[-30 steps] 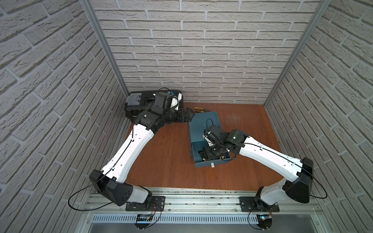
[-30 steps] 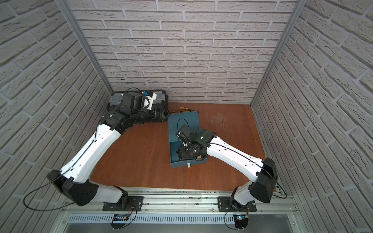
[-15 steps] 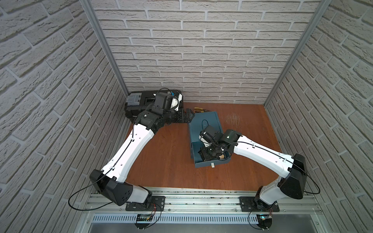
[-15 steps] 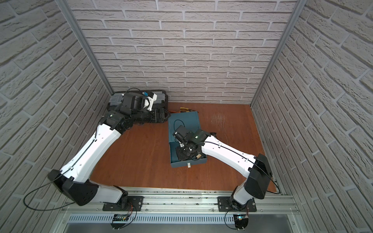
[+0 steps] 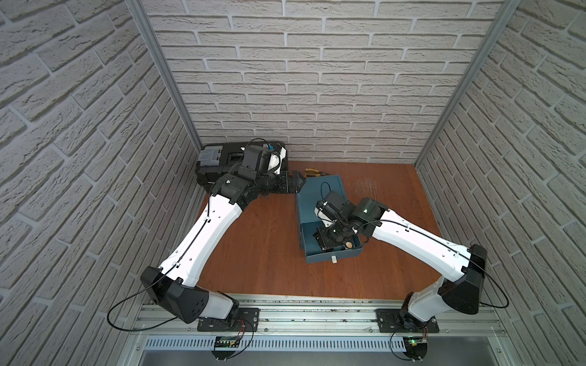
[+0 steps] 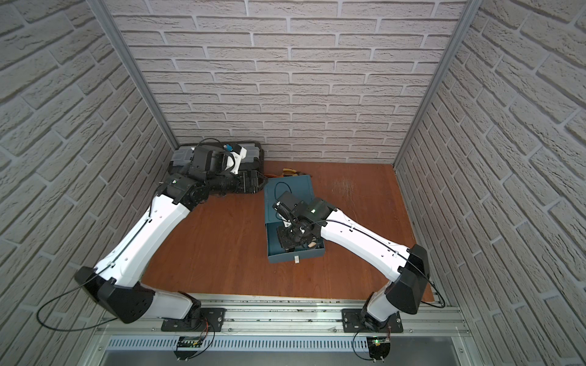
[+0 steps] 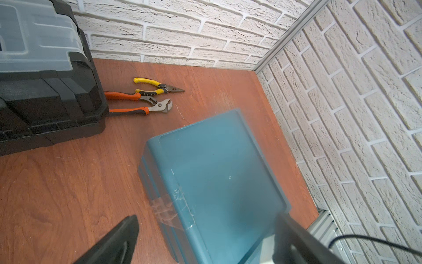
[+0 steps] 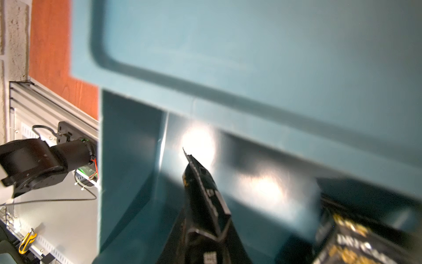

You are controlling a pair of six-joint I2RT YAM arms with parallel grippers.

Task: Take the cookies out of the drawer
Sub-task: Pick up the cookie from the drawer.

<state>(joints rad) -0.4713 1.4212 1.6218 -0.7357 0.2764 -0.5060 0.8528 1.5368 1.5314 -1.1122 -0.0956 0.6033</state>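
Right claw pinching one black cookie packet inside the pulled-out drawer.

The right gripper (image 8: 206, 233) is clenching on a black packet (image 8: 203, 189) that is standing edge-up between its jaws, down inside the teal drawer (image 5: 333, 253); this looks like the lifting-out step. Another black packet (image 8: 356, 242) is lying just beside it in the drawer, so more cookies are waiting. The next move is probably calling for a straight lift clear of the drawer wall, then a carry onto the bare worktop (image 5: 266, 247). The left gripper (image 5: 296, 183) is sitting with jaws spread at the far-left corner of the teal cabinet (image 7: 219, 173). The cabinet is standing toward the worktop's back edge; pliers (image 7: 146, 98) are lying behind it beside a black toolbox (image 7: 45, 91) in the back-left corner, with white brick walls enclosing three sides.
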